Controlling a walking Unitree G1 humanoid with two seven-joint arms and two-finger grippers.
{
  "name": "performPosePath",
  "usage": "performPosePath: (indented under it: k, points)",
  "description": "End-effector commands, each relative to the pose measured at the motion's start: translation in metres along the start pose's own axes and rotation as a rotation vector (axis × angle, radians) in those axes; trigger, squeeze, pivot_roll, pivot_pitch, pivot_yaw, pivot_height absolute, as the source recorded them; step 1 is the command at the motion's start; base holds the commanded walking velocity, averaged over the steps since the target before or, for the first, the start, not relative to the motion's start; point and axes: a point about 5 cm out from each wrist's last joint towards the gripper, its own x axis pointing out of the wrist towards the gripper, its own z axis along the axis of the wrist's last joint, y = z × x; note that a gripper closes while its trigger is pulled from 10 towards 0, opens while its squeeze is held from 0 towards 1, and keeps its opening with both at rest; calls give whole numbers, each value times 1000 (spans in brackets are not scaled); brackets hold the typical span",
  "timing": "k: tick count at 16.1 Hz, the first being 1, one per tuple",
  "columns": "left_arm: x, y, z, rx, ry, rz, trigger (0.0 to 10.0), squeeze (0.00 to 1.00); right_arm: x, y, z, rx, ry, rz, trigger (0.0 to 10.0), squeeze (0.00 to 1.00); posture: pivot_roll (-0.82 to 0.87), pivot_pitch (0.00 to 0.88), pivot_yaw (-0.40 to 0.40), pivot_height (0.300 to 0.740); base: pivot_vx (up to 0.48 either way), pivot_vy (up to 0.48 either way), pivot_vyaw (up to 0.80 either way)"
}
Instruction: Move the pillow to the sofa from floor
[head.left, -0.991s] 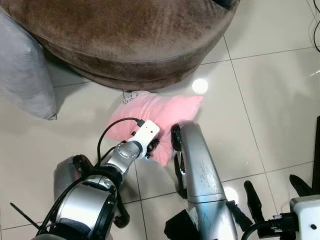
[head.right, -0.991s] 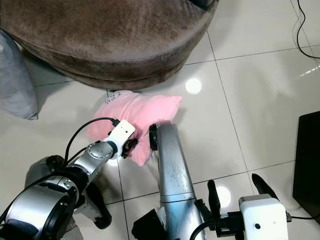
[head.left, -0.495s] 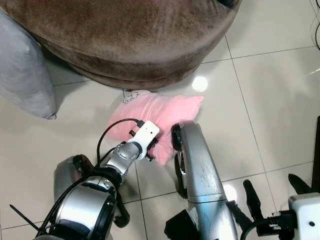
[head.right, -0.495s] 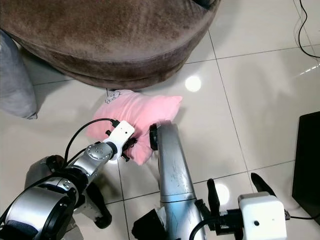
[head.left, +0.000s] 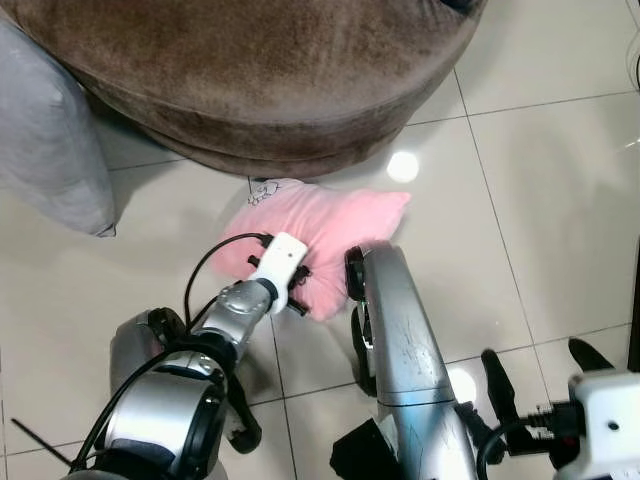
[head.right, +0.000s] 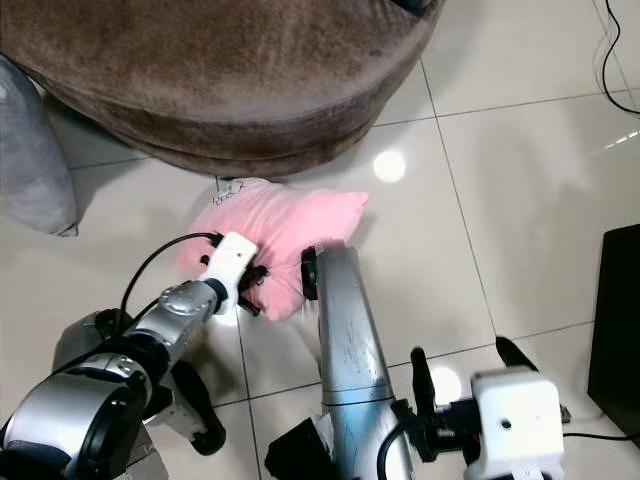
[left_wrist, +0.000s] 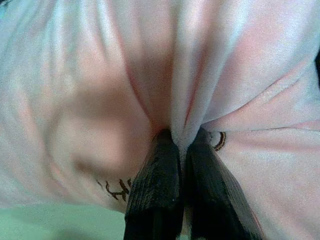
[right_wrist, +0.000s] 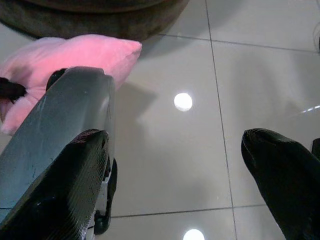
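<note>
A pink pillow (head.left: 320, 225) lies on the tiled floor just in front of the round brown sofa (head.left: 260, 70). My left gripper (head.left: 296, 292) is at the pillow's near edge, shut on a pinched fold of the pink fabric (left_wrist: 182, 120), with both black fingers (left_wrist: 155, 190) pressed together around it. The fabric puckers into creases above the fingertips. My right gripper (head.left: 535, 385) hangs low at the lower right, open, with its wide-apart fingers (right_wrist: 280, 170) over bare tile. The pillow (right_wrist: 85, 55) also appears behind my silver leg in the right wrist view.
A grey cushion (head.left: 50, 130) leans at the left by the sofa. My silver leg (head.left: 395, 330) stands right next to the pillow's near corner. A dark object (head.right: 620, 300) sits at the right edge. Open tile floor (head.left: 540, 180) stretches to the right.
My left gripper has shifted a little to the left along the pillow's near edge, dragging the fold with it. The right arm has barely moved.
</note>
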Motion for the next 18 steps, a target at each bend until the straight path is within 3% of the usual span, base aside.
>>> performPosePath:
  k: [1,3,9,13,14,15,17,18]
  points:
    - [-5,-2,-20,-52,40,-5,0,0,-2,-1,0,3,28,-4,10000,0,-487,545,-30,466,0,0,0]
    - [-6,5,-12,-93,-13,7,0,0,3,-1,1,6,28,2,10000,0,-465,527,-24,466,0,0,0]
    - [-10,26,18,-94,-180,3,0,0,28,-1,-4,29,4,-2,10000,0,-375,439,-5,466,0,0,0]
    - [-8,34,82,-73,-383,-4,0,0,68,10,-43,56,52,52,10000,0,-223,331,7,466,0,0,0]
    - [-10,35,101,-47,-441,-22,0,0,85,14,-49,71,47,69,10000,0,-188,310,6,466,0,0,0]
    - [-11,36,109,-43,-468,-26,0,0,93,16,-50,79,40,78,10000,0,-166,298,6,466,0,0,0]
    - [-19,44,137,-58,-553,-12,0,0,133,27,-40,112,-25,134,10000,0,-49,237,-5,466,0,0,0]
    - [-23,47,147,-40,-585,0,0,0,144,32,-37,114,-43,155,10000,0,-22,226,-8,466,0,0,0]
